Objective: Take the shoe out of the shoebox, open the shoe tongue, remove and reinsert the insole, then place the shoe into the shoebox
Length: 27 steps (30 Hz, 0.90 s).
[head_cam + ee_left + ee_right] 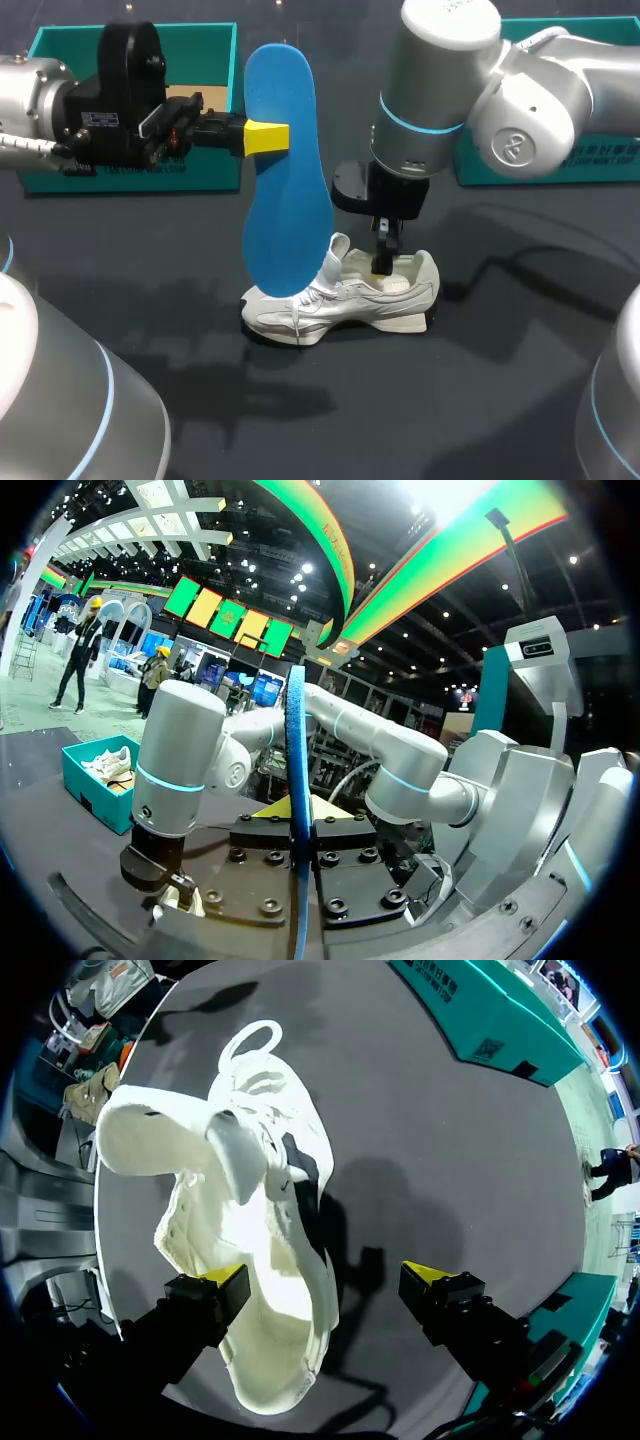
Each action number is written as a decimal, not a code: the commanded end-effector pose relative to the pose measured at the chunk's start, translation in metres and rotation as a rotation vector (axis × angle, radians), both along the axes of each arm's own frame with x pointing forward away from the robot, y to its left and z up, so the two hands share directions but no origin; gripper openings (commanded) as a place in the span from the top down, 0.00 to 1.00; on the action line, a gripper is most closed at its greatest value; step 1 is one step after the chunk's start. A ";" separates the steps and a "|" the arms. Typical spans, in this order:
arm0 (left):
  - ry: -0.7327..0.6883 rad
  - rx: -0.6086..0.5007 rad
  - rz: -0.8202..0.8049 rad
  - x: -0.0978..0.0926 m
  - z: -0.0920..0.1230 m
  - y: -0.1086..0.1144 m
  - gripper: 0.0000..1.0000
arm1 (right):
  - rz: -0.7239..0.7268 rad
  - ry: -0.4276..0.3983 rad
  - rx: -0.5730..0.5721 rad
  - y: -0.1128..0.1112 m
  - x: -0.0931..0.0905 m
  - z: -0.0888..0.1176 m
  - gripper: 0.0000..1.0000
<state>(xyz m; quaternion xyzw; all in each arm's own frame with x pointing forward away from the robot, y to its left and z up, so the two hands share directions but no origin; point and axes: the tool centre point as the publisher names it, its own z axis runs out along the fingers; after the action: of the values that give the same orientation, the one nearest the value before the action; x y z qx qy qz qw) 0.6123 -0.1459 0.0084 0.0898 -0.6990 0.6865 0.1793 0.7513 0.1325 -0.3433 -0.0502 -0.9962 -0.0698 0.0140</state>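
Insole (pixel 285 170) hides 1 left gripper (pixel 272 137) finger; right gripper (pixel 328 1278) straddles shoe (pixel 350 295) heel

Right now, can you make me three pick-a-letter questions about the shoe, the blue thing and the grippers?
1. Where is the shoe?
A) resting on the table
B) lifted high in the air
C) out of sight

2. What colour is the insole?
A) red
B) blue
C) white

3. What is the left gripper doing?
A) open, holding nothing
B) shut on the shoe
C) shut on the insole

Answers:
1 A, the shoe's sole sits flat on the dark table.
2 B, the whole insole is bright blue.
3 C, its yellow tips pinch the insole from both sides and hold it upright.
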 end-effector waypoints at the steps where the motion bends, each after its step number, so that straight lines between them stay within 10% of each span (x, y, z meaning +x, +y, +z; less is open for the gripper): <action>1: -0.001 -0.001 0.002 -0.001 -0.001 -0.001 1.00 | 0.005 0.002 0.006 0.000 0.003 -0.017 0.00; 11: -0.001 -0.001 0.002 -0.001 -0.001 -0.001 1.00 | 0.023 0.033 0.017 -0.003 0.009 -0.039 0.01; 13: -0.001 -0.001 0.002 -0.001 -0.001 -0.001 1.00 | 0.024 0.042 0.018 -0.004 0.011 -0.042 0.51; 17: -0.001 -0.001 0.002 -0.001 -0.001 -0.001 1.00 | 0.027 0.056 0.024 -0.004 0.012 -0.047 1.00; 27: -0.001 -0.001 0.002 -0.001 -0.001 -0.001 1.00 | 0.038 0.061 0.009 0.000 0.003 -0.039 1.00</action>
<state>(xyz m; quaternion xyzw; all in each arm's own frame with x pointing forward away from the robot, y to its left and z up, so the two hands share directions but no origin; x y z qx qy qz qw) 0.6122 -0.1459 0.0085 0.0898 -0.6990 0.6864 0.1792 0.7561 0.1304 -0.3885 -0.0325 -0.9952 -0.0784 0.0493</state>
